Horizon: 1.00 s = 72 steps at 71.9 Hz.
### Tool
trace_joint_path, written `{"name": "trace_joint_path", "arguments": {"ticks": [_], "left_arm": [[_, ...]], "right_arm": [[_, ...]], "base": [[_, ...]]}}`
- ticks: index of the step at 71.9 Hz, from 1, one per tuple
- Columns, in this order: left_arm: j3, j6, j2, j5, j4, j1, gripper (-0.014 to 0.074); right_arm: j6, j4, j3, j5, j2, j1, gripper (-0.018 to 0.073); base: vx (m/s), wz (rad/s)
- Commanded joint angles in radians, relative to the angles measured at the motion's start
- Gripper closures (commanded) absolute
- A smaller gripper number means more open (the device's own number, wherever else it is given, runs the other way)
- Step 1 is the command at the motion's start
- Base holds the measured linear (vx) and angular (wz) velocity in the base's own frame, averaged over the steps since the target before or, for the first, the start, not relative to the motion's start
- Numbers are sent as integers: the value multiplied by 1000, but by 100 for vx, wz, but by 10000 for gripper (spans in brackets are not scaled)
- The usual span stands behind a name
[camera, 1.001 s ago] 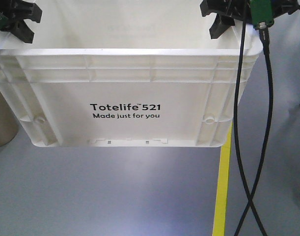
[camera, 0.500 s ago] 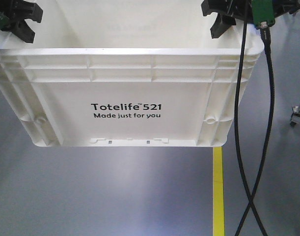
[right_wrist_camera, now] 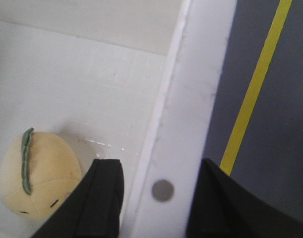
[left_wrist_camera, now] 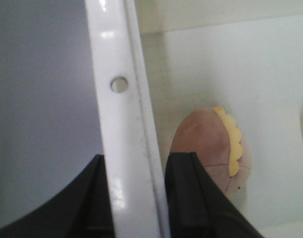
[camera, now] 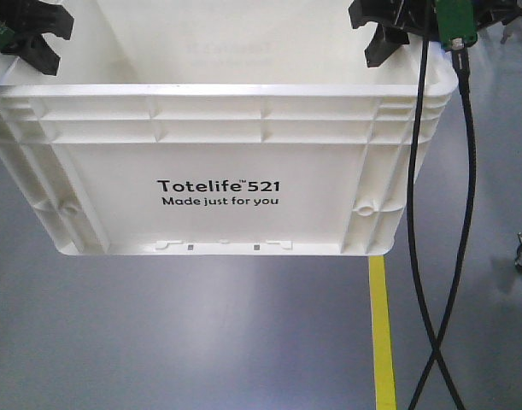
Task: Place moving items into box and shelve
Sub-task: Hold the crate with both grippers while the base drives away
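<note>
We've got left gripper [left_wrist_camera: 134, 198] and right gripper [right_wrist_camera: 161, 198] each clamped over a side rim of the white Totelife box [camera: 218, 154], held off the grey floor [camera: 201, 342], with the pinkish-grey plush [left_wrist_camera: 206, 148] and yellow plush [right_wrist_camera: 39, 181] lying on its bottom.

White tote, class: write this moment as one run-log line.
box: gripped at both side rims | left gripper: shut on rim | right gripper: shut on rim | inside: yellow plush, pink plush

Front view faces the box [camera: 218, 154] side close-up, angled downward; both wrist views look steeply down opposite rims, sharing its interior.
</note>
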Motion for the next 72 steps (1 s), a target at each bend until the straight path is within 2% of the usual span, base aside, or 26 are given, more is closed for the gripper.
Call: {"name": "trace_joint_path", "arguments": {"ticks": [1, 72], "left_arm": [[-36, 9, -57, -104, -12, -1, 597], [-36, 9, -57, -104, -12, -1, 597]], "right_arm": [[-28, 18, -40, -26, -67, -1, 562], [-28, 18, -40, -26, -67, -1, 562]], "base": [[61, -15], [59, -8]]}}
